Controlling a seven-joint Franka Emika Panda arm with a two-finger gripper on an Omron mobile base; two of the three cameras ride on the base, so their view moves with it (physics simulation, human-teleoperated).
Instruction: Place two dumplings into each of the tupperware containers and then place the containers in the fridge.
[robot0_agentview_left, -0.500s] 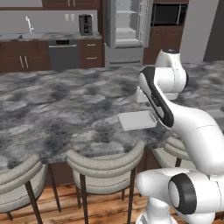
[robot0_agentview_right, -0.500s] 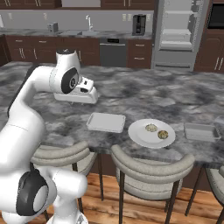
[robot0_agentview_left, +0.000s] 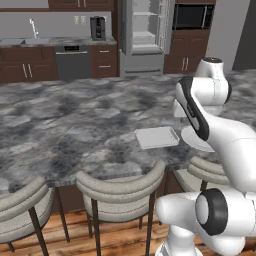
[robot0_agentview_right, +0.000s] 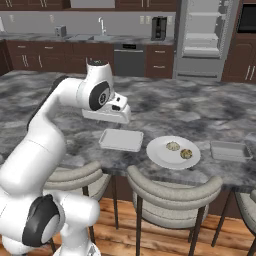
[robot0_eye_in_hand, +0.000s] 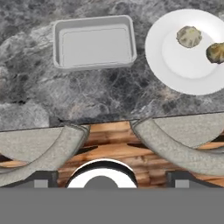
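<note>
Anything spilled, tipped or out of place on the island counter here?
Nothing stands out. Both tupperware containers sit flat and empty on the counter; two dumplings lie on the white plate. The fridge stands open.

Grey marble counter bearing two tupperware containers and white plate.
</note>
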